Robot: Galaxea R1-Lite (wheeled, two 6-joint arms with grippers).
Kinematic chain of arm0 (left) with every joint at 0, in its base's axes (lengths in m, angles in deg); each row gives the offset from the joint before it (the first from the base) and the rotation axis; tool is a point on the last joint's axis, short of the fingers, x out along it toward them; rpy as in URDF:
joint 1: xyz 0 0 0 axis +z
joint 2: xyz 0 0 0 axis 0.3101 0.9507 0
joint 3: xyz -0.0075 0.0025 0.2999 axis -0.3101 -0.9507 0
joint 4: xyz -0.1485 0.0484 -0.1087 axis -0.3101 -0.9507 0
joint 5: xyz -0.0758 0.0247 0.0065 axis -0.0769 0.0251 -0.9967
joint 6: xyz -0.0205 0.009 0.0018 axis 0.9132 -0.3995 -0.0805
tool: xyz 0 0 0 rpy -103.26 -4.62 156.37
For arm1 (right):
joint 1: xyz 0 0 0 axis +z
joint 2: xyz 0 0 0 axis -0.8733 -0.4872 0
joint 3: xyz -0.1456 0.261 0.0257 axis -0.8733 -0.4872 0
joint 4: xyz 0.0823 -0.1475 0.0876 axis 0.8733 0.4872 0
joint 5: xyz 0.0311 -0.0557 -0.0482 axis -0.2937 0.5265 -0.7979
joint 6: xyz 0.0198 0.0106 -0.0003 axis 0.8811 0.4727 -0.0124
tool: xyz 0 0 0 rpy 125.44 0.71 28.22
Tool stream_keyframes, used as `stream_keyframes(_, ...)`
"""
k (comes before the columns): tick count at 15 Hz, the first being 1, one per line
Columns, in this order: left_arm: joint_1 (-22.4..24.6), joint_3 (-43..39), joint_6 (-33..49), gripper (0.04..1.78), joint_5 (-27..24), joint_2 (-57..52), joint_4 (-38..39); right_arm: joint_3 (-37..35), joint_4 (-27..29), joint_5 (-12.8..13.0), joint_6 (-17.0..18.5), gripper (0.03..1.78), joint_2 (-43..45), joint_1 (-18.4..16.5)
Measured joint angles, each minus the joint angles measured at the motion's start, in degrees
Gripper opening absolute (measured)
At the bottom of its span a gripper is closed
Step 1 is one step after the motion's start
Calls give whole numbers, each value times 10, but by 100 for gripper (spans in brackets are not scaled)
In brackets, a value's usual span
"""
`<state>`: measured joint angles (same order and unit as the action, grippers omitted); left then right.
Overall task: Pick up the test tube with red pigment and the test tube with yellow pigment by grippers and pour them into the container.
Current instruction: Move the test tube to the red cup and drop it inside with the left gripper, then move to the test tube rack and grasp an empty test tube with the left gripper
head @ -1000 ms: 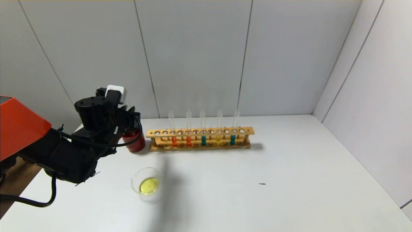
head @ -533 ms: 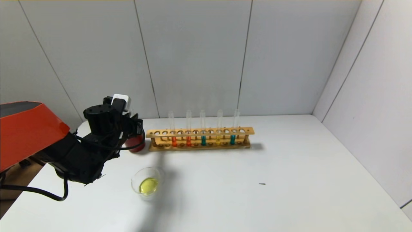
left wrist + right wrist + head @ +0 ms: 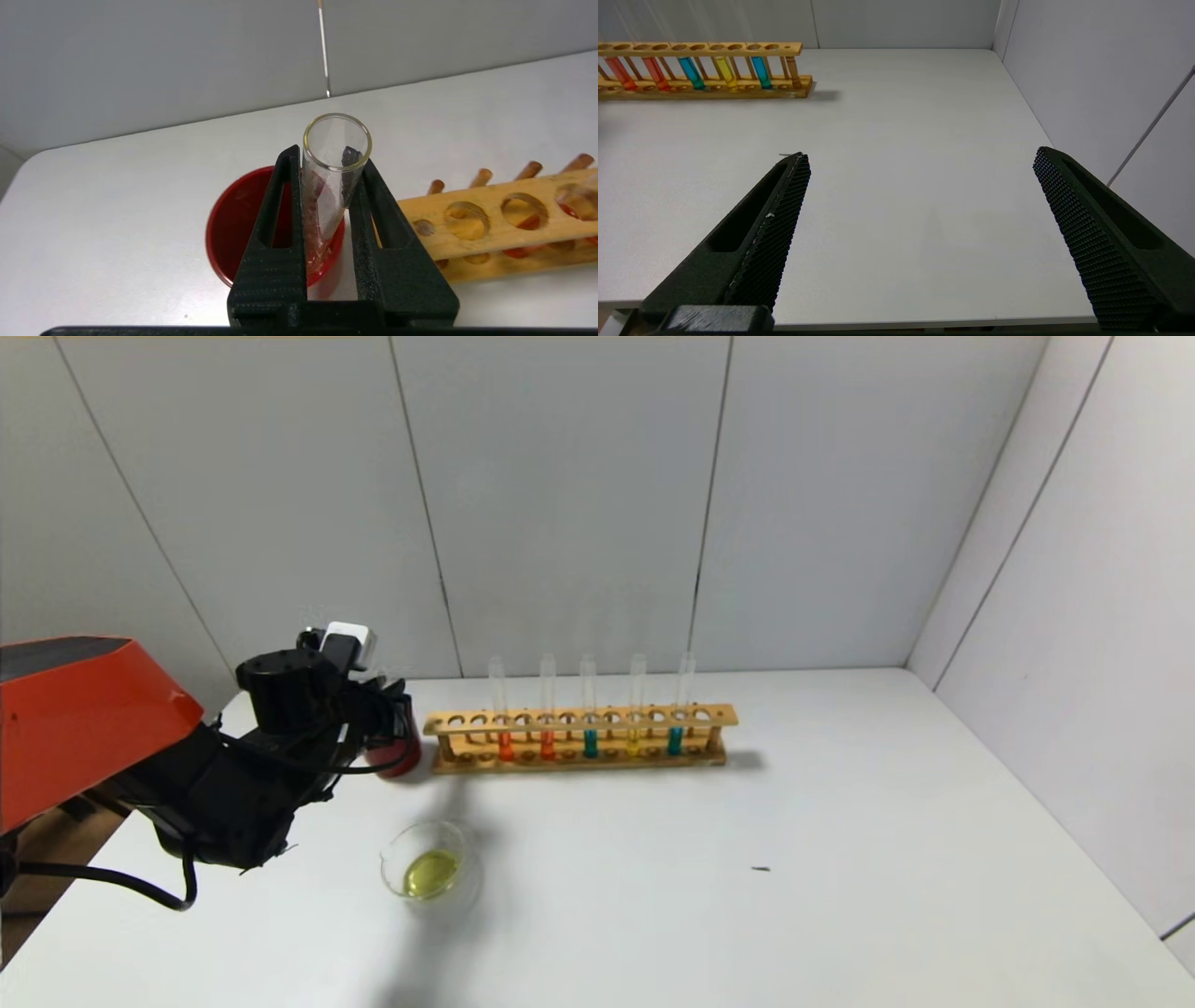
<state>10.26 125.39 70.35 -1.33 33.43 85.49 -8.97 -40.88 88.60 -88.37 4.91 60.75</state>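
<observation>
My left gripper (image 3: 328, 156) is shut on a clear test tube (image 3: 334, 186) with no liquid showing in it. The tube stands tilted, its lower end inside the dark red cup (image 3: 233, 224). In the head view this gripper (image 3: 392, 709) sits at the rack's left end, over the cup (image 3: 387, 761). The container (image 3: 390, 859), a low glass dish, holds yellow liquid and stands in front of the cup. Two tubes with red pigment (image 3: 505, 744) (image 3: 547, 744) and one with yellow liquid (image 3: 634, 739) stand in the rack. My right gripper (image 3: 920, 156) is open and empty, high over the table's near right.
The wooden rack (image 3: 579, 719) stands across the back middle of the white table and also holds two teal tubes (image 3: 590, 743). A small dark speck (image 3: 761, 869) lies on the table to the right. Grey walls close off the back and right.
My left arm has swung a little toward the rack and come down, bringing the held tube over and into the dark red cup. The dish and rack have not moved.
</observation>
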Motion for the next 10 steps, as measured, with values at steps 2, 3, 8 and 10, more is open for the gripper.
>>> stream_keyframes(2, 1, 1, 0, 43, -1, 5, 4, 0, 0, 0, 0, 175, 0, 0)
stream_keyframes(3, 2, 1, 0, 52, -2, 7, 3, 0, 0, 0, 0, 175, 0, 0)
stream_keyframes(8, 3, 2, 0, 132, -2, 14, 2, 0, 0, 0, 0, 175, 0, 0)
stream_keyframes(10, 3, 3, 0, 156, -2, 13, 1, 0, 0, 0, 0, 175, 0, 0)
